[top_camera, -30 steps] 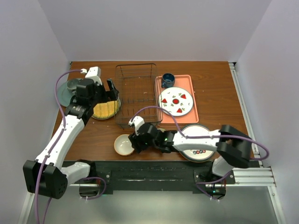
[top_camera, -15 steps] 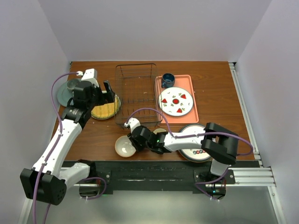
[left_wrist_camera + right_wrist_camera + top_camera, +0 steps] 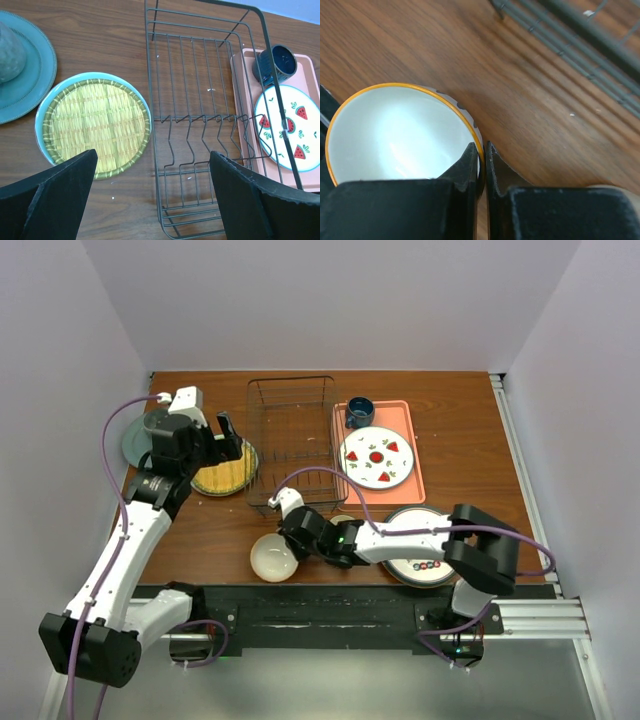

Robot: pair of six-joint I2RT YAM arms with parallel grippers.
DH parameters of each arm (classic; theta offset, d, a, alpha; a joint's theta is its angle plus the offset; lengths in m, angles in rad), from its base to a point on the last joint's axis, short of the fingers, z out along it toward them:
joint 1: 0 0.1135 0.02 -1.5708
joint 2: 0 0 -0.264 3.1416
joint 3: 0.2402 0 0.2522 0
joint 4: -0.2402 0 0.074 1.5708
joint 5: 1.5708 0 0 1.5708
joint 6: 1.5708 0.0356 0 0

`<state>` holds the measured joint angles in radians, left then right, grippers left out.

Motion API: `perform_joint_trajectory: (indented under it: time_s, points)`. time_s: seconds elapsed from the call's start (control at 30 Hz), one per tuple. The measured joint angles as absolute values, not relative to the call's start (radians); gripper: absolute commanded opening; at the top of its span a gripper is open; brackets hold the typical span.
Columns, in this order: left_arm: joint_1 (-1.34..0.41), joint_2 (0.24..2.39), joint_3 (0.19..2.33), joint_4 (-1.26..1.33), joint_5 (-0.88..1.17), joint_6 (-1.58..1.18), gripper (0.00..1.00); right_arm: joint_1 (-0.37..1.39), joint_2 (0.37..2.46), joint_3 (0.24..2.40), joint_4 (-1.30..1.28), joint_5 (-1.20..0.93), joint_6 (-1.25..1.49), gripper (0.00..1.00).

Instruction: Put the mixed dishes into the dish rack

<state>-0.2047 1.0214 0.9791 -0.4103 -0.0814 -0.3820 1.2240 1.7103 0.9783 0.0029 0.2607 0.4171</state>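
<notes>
A cream bowl (image 3: 273, 558) with an orange rim stands on the wooden table near the front edge. My right gripper (image 3: 292, 540) is shut on its right rim; in the right wrist view one finger is inside the bowl (image 3: 400, 135) and one outside, jaws (image 3: 483, 147) pinching the wall. The dark wire dish rack (image 3: 292, 440) stands at the back centre with nothing in it. My left gripper (image 3: 228, 435) hangs open above the gap between the rack (image 3: 200, 119) and the yellow textured plate (image 3: 92, 125), holding nothing. A dark-rimmed patterned plate (image 3: 420, 562) lies partly under the right arm.
A teal plate (image 3: 140, 440) bearing a grey-green cup sits at the far left behind the yellow plate (image 3: 226, 473). Right of the rack a pink tray (image 3: 415, 420) carries a strawberry plate (image 3: 376, 457) and a dark blue cup (image 3: 360, 412).
My right gripper has shut on the bowl's rim, and the bowl has slid slightly toward the front edge. The left arm has drifted a little to the left, still open.
</notes>
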Motion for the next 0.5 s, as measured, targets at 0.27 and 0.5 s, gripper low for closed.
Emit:
perform_joint_trajectory:
  time_s: [0.27,0.5]
  points:
    - [-0.204,1.021,1.003,-0.410,-0.017,-0.371,1.00,1.224,1.484,1.000,-0.076,0.360,0.389,0.00]
    - [-0.205,1.020,1.004,-0.367,0.152,-0.338,1.00,1.190,1.438,1.118,-0.143,0.491,0.350,0.00]
